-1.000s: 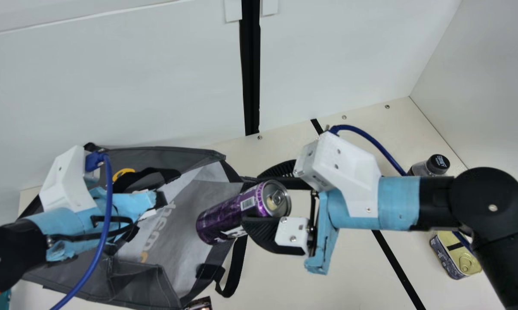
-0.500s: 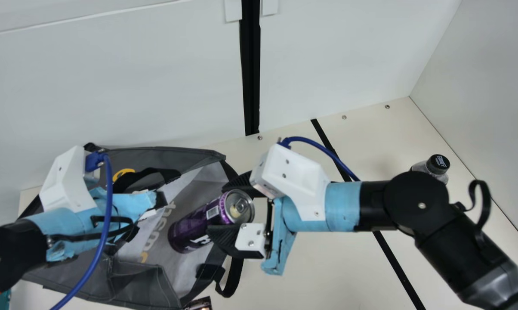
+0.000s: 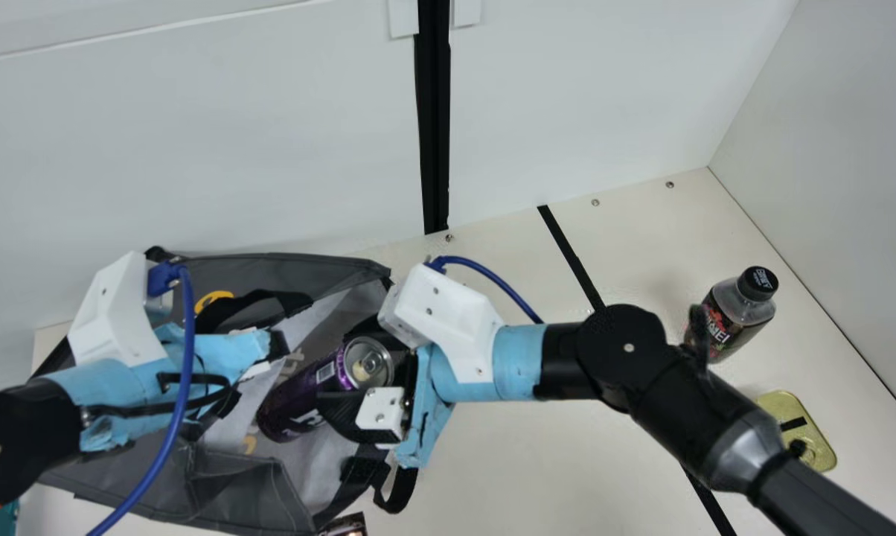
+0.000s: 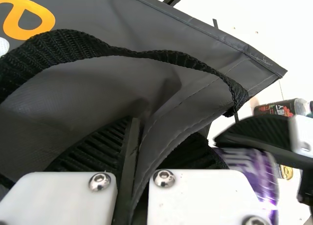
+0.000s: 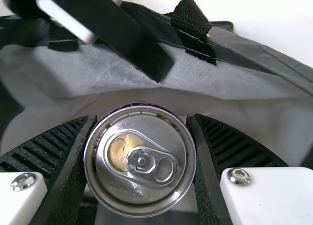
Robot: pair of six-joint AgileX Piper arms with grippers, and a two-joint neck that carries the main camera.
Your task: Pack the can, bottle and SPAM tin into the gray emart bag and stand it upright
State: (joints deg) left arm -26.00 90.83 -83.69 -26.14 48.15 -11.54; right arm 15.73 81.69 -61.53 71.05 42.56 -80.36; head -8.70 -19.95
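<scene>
Right fingers [image 3: 340, 413], gripping the can [image 3: 293, 408], have moved deeper into the bag [image 3: 228, 487] that left fingers [image 3: 278, 346] pinch.

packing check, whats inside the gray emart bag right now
A purple can, clasped by the right gripper, slants into the open mouth of the bag. Can, gripper and folded gray fabric cover parts of the inside, so anything there can't be seen.
</scene>
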